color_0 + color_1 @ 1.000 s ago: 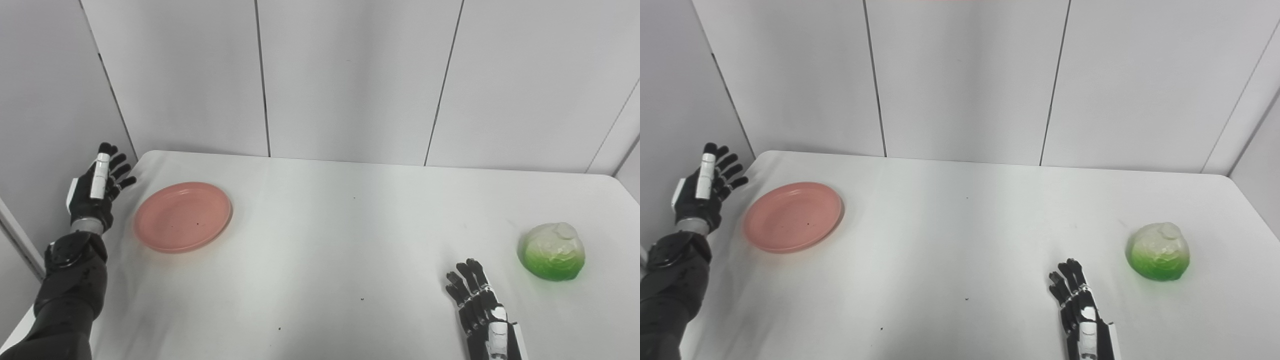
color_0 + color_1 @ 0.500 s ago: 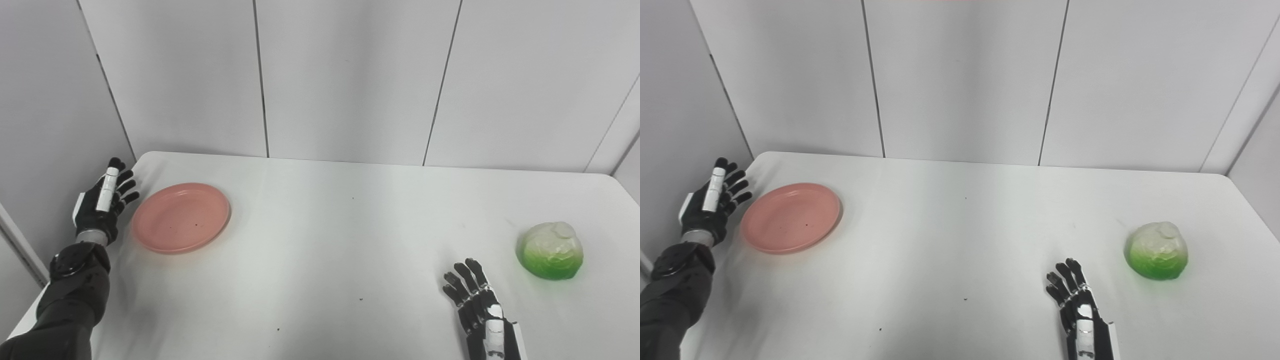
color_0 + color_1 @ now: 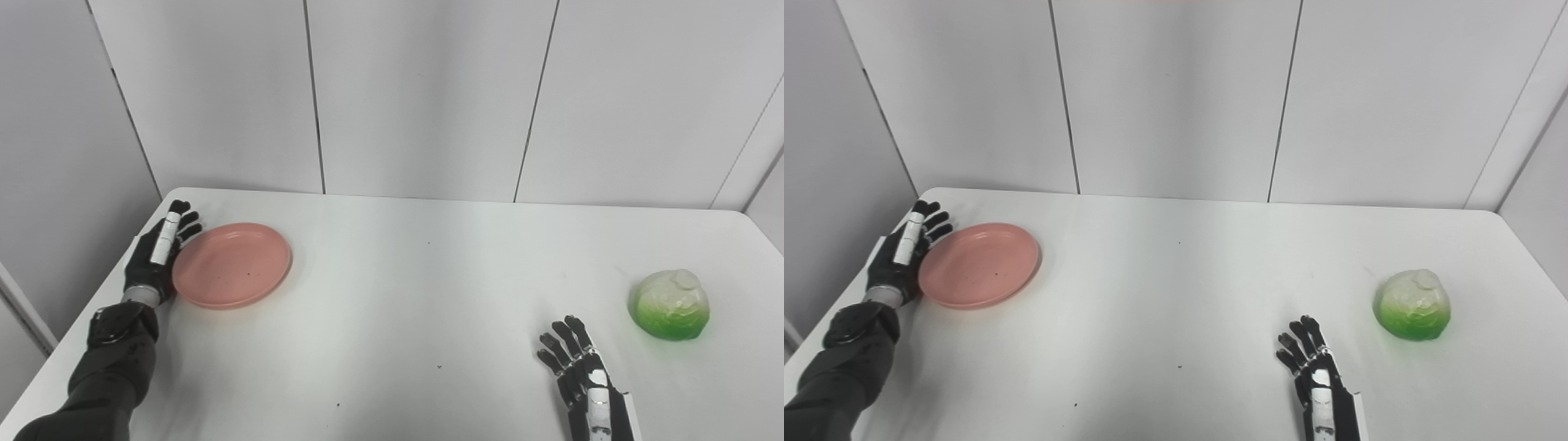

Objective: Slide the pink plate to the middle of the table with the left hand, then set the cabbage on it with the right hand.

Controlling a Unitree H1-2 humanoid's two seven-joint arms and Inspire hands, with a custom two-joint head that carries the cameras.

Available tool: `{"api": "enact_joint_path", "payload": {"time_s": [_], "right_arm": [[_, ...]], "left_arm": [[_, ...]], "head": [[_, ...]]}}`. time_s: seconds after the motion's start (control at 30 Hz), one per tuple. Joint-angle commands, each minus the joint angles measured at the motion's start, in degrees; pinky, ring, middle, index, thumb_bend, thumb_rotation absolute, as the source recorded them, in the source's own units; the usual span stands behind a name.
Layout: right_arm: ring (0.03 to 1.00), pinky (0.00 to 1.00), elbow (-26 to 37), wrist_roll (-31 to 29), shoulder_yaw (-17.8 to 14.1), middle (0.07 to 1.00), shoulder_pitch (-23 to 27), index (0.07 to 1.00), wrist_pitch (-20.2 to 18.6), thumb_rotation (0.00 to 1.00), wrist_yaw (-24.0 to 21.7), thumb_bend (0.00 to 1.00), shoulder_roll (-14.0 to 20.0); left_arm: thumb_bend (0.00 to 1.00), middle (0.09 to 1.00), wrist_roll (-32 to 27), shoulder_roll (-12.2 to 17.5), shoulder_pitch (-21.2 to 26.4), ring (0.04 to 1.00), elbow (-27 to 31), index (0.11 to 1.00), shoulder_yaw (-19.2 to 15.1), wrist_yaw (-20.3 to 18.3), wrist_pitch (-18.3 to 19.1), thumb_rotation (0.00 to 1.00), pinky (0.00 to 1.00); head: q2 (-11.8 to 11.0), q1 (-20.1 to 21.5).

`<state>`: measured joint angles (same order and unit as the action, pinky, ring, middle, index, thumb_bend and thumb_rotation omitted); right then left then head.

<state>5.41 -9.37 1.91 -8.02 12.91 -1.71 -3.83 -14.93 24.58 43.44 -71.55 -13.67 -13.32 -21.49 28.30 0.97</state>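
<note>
Plate [image 3: 231,265] flat, left hand [image 3: 155,257] touching rim.

The plate [image 3: 231,264] is plain salmon pink. The cabbage [image 3: 669,304] fades from pale whitish on top to bright green below. Both hands, left [image 3: 154,257] and right [image 3: 579,373], are black with white strips. The table [image 3: 416,294] is white, with a few dark specks.

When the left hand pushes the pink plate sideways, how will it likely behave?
The pink plate looks shallow and flat-bottomed, so it probably slides rather than tips. The white table looks smooth, so drag seems low. The left hand meets only its left rim, so it may rotate.
</note>
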Motion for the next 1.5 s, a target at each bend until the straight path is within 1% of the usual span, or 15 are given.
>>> {"api": "enact_joint_path", "payload": {"time_s": [0.0, 0.1, 0.23, 0.37, 0.43, 0.53, 0.63, 0.7, 0.77, 0.87, 0.97, 1.07, 1.27, 1.47], "right_arm": [[0.857, 0.85, 0.4, 0.0, 0.7, 0.895, -5.1, 0.898, -1.8, 0.94, 0.0, 0.82, -0.9], [0.858, 0.85, 0.8, 0.1, 0.9, 0.895, -5.3, 0.902, -2.0, 0.94, 0.1, 0.82, -1.1], [0.852, 0.84, 0.9, 0.0, 1.0, 0.889, -5.3, 0.897, -2.0, 0.92, 0.3, 0.82, -1.2], [0.841, 0.83, 0.7, 0.5, 1.2, 0.884, -5.3, 0.893, -1.7, 0.93, 0.5, 0.82, -1.2], [0.842, 0.83, 0.8, 0.6, 1.2, 0.885, -5.4, 0.895, -1.9, 0.93, 0.6, 0.82, -1.3], [0.845, 0.83, 0.7, 0.6, 1.3, 0.887, -5.3, 0.897, -1.8, 0.93, 0.7, 0.82, -1.3], [0.852, 0.83, 0.7, 0.9, 1.4, 0.891, -5.3, 0.901, -1.7, 0.93, 0.8, 0.81, -1.3], [0.849, 0.82, 0.6, 1.2, 1.6, 0.891, -5.3, 0.904, -1.5, 0.93, 0.9, 0.81, -1.3], [0.850, 0.82, 0.7, 1.4, 1.8, 0.892, -5.4, 0.905, -1.5, 0.94, 0.9, 0.81, -1.3], [0.850, 0.83, 1.1, 1.3, 1.9, 0.893, -5.6, 0.908, -1.8, 0.93, 1.0, 0.81, -1.5], [0.854, 0.83, 1.0, 1.0, 2.1, 0.895, -5.7, 0.908, -1.6, 0.93, 0.9, 0.81, -1.5], [0.855, 0.83, 1.1, 1.0, 2.3, 0.894, -5.8, 0.905, -1.6, 0.92, 1.0, 0.80, -1.6], [0.857, 0.82, 1.1, 1.3, 2.6, 0.898, -5.9, 0.905, -1.4, 0.93, 1.2, 0.80, -1.7], [0.863, 0.82, 1.1, 1.5, 3.0, 0.900, -6.0, 0.907, -1.4, 0.93, 1.3, 0.81, -1.7]], "left_arm": [[0.95, 0.866, -0.1, 0.3, 1.4, 0.855, 1.7, 0.843, 0.3, -2.2, -0.3, 0.78, 0.74], [0.94, 0.877, 0.1, -0.6, 0.6, 0.863, 3.7, 0.857, 0.7, -2.9, 0.0, 0.80, 0.77], [0.96, 0.880, -1.6, -2.2, -0.4, 0.876, 6.4, 0.877, -0.1, -4.6, 1.6, 0.80, 0.79], [0.96, 0.887, -2.8, -3.7, -1.2, 0.869, 9.0, 0.878, -0.4, -4.7, 2.8, 0.83, 0.77], [0.98, 0.874, -3.0, -4.7, -1.8, 0.858, 10.9, 0.875, -0.4, -4.4, 3.6, 0.83, 0.74], [0.99, 0.875, -3.3, -5.9, -2.4, 0.860, 12.6, 0.880, -0.3, -5.0, 4.6, 0.83, 0.74], [0.98, 0.885, -3.9, -7.1, -2.6, 0.870, 13.7, 0.893, -0.4, -5.6, 6.0, 0.84, 0.75], [0.97, 0.869, -4.3, -8.2, -3.0, 0.853, 14.7, 0.877, -0.5, -5.6, 7.0, 0.83, 0.73], [0.99, 0.877, -4.8, -9.1, -3.4, 0.864, 16.0, 0.881, -0.4, -5.9, 8.2, 0.83, 0.75], [1.00, 0.879, -4.3, -10.4, -4.1, 0.868, 18.5, 0.884, 0.3, -5.4, 10.0, 0.82, 0.76], [0.99, 0.892, -3.1, -11.2, -4.4, 0.885, 19.9, 0.901, 1.7, -5.5, 10.1, 0.83, 0.78], [1.00, 0.884, -1.7, -12.3, -4.4, 0.868, 20.8, 0.890, 3.5, -4.6, 10.5, 0.83, 0.76], [0.99, 0.904, -1.6, -14.4, -4.6, 0.876, 22.3, 0.906, 4.9, -5.1, 11.6, 0.84, 0.77], [0.99, 0.888, -0.2, -16.9, -5.1, 0.863, 24.0, 0.892, 6.7, -3.9, 13.0, 0.85, 0.76]], "head": [[0.1, 0.1], [0.3, 0.3], [0.5, 0.6], [0.5, 0.7], [0.5, 0.7], [0.5, 0.8], [0.6, 1.1], [0.8, 1.2], [0.9, 1.3], [1.0, 1.5], [1.1, 1.6], [1.2, 1.8], [1.4, 2.1], [1.5, 2.5]]}}
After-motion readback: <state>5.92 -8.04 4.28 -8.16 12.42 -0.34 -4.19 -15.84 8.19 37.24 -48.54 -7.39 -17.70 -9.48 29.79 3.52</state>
